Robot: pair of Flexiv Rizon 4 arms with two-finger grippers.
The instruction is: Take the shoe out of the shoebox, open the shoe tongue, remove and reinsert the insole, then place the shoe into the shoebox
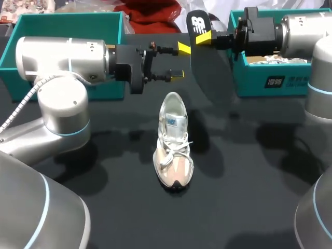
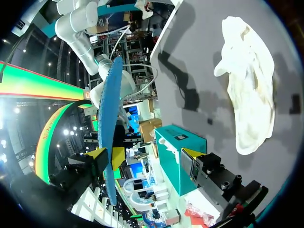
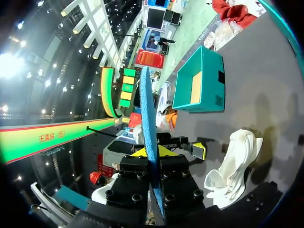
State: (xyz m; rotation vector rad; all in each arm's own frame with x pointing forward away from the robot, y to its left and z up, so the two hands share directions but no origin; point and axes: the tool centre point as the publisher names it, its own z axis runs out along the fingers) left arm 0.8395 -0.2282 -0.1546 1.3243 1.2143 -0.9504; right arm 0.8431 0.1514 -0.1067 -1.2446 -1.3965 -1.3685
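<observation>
A beige lace-up shoe (image 1: 174, 140) lies on the black table's middle, toe toward me; it also shows in the left wrist view (image 2: 251, 90) and the right wrist view (image 3: 237, 166). My right gripper (image 1: 205, 37) is shut on the insole (image 1: 198, 26), holding it roughly level above the table's far middle. In the right wrist view the insole's blue edge (image 3: 149, 137) is pinched between that gripper's (image 3: 153, 154) fingers. My left gripper (image 1: 180, 61) stands open just left of the insole, above the shoe's heel. In the left wrist view the insole (image 2: 108, 133) hangs ahead of the open gripper (image 2: 147, 156), close to one finger.
A teal shoebox (image 1: 270, 78) with white paper inside stands at the back right, under my right arm. A second teal box part (image 1: 67, 26) stands at the back left behind my left arm. Bare black table (image 1: 244, 171) surrounds the shoe.
</observation>
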